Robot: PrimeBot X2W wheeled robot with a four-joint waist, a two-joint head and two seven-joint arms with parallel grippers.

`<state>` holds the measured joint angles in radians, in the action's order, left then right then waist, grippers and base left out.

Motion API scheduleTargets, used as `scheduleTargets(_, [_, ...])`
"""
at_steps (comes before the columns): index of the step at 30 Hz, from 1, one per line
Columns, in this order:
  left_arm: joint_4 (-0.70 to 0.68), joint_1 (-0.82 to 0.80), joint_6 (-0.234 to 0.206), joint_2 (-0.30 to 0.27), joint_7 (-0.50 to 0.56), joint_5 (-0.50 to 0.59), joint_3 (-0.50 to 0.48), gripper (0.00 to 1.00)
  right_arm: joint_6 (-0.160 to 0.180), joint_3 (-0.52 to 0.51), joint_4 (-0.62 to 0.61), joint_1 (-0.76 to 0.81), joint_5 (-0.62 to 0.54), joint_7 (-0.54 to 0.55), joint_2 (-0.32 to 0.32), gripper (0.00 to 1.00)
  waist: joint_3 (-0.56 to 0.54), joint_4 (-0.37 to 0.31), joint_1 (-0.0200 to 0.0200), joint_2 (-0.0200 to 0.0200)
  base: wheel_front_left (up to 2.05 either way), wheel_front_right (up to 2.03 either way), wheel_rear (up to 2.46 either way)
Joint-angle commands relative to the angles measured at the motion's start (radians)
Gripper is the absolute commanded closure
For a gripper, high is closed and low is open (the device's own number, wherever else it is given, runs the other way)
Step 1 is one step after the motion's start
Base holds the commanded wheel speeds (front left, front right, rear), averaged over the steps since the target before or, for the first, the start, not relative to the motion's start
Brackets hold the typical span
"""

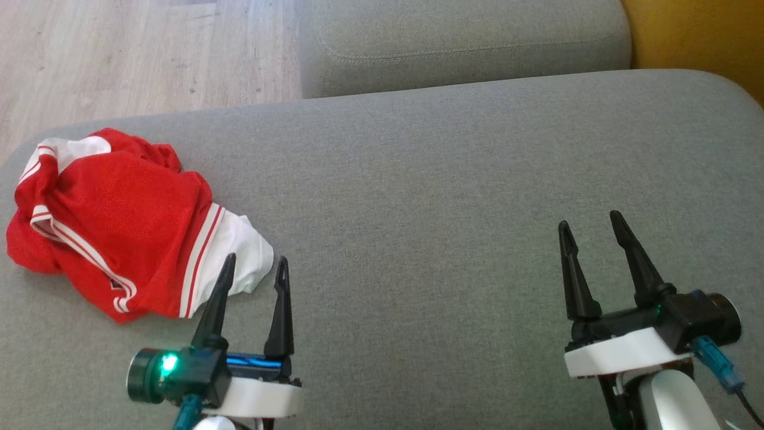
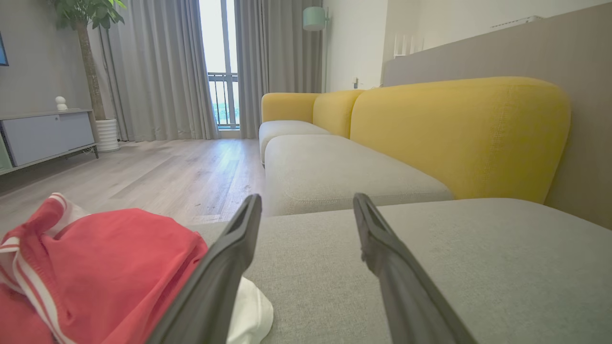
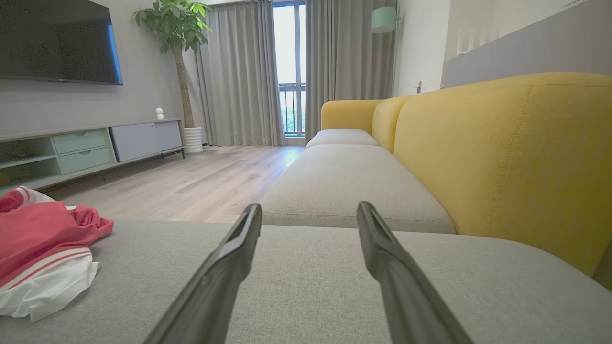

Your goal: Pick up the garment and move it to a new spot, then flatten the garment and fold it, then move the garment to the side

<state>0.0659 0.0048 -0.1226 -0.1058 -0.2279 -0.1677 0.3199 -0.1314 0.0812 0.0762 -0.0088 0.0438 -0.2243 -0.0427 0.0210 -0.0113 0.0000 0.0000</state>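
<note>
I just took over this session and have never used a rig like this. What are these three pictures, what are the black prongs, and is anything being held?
The prongs are the fingers of the robot's two end effectors. The head view looks down from the robot's head: left end effector at lower left, right end effector at lower right. The other two pictures come from cameras on each wrist, looking along that arm's own fingers. A crumpled red and white garment lies on the grey sofa cushion, just ahead and left of the left end effector. Both end effectors are open and hold nothing.
</note>
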Motion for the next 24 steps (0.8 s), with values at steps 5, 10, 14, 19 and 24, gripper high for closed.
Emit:
scheduleTargets(5, [-0.045, -0.015, 0.048, 0.028, -0.027, 0.006, -0.078, 0.00, 0.001, 0.030, -0.010, -0.016, 0.027, -0.031, -0.007, 0.00, -0.003, -0.001, 0.0000, 0.0000, 0.00, 0.00, 0.00])
scheduleTargets(10, [-0.034, 0.006, 0.103, 0.049, -0.034, -0.023, -0.136, 0.00, 0.001, 0.030, 0.015, -0.015, 0.106, -0.038, -0.008, 0.00, -0.006, -0.002, 0.0000, 0.0000, 0.00, 0.00, 0.00])
scheduleTargets(14, [-0.004, 0.017, 0.139, 0.054, -0.034, -0.039, -0.154, 0.00, 0.001, 0.028, 0.040, -0.010, 0.164, -0.038, -0.008, 0.00, -0.010, -0.003, 0.0000, 0.0000, 0.00, 0.00, 0.00])
scheduleTargets(19, [0.050, 0.017, 0.153, 0.055, -0.034, -0.058, -0.145, 0.00, 0.001, 0.028, 0.073, -0.010, 0.219, -0.038, -0.008, 0.00, -0.015, -0.005, 0.0000, 0.0000, 0.00, 0.00, 0.00])
scheduleTargets(24, [0.067, 0.014, 0.142, 0.055, -0.034, -0.065, -0.138, 0.00, 0.001, 0.030, 0.081, -0.013, 0.223, -0.038, -0.008, 0.00, -0.019, -0.005, 0.0000, 0.0000, 0.00, 0.00, 0.00])
